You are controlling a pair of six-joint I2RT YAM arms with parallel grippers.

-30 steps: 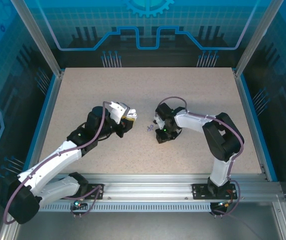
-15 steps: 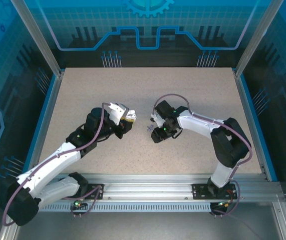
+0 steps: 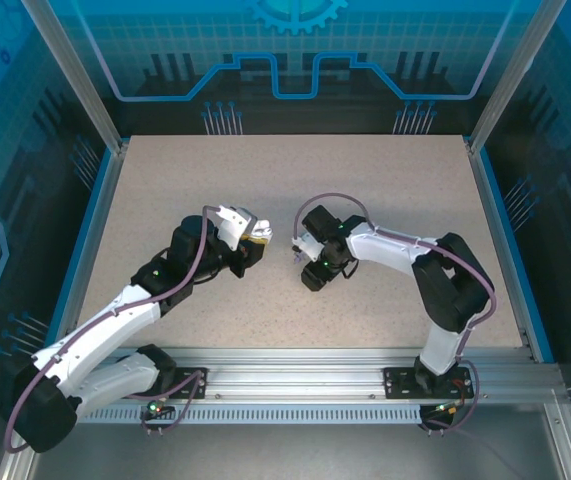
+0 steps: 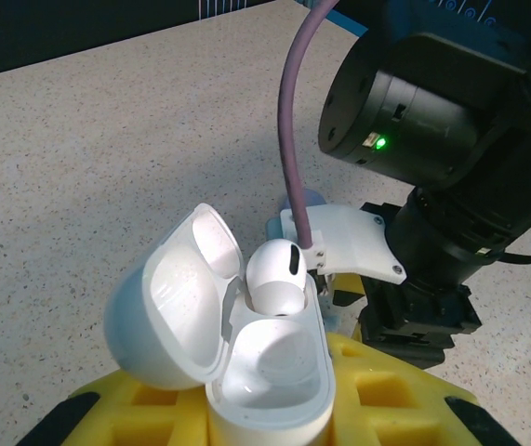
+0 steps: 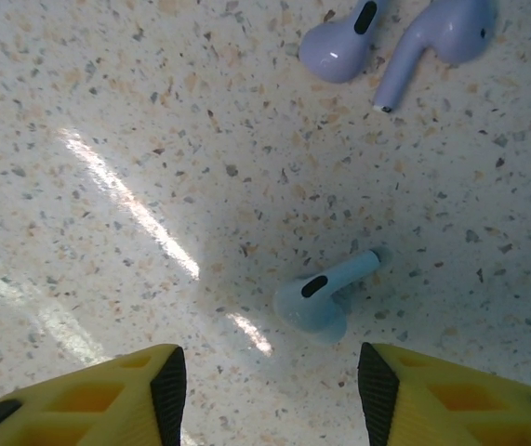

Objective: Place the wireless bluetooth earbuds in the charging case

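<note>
The left arm (image 3: 115,320) is reaching in from the near left of the speckled surface (image 3: 385,180). The left jaws are clamping the white charging case (image 4: 270,381) between their yellow pads (image 4: 395,409), drawn in narrow against its body. The case is standing open: in the left wrist view its lid (image 4: 167,311) is tipping back to the left, and a white earbud (image 4: 274,277) is sitting in the well next to the hinge, its rounded head poking above the rim. The second well is lying open toward the camera. From above, the case is sitting in the jaws near the middle of the surface, facing the right arm (image 3: 405,255), which is bending in from the right with its wrist close by. The right jaws are standing apart and gripping nothing; in the right wrist view their own yellow pads (image 5: 88,395) are showing at the two bottom corners with bare surface between them. A pale blue earbud (image 5: 325,295) is lying on the surface just ahead of that gap, touching neither pad, its stem pointing up and to the right. Farther off, at the top edge of that view, a lavender earbud (image 5: 339,42) is lying with its dark vent showing. A second lavender earbud (image 5: 437,32) is lying just beside it, stem angling down to the left.
</note>
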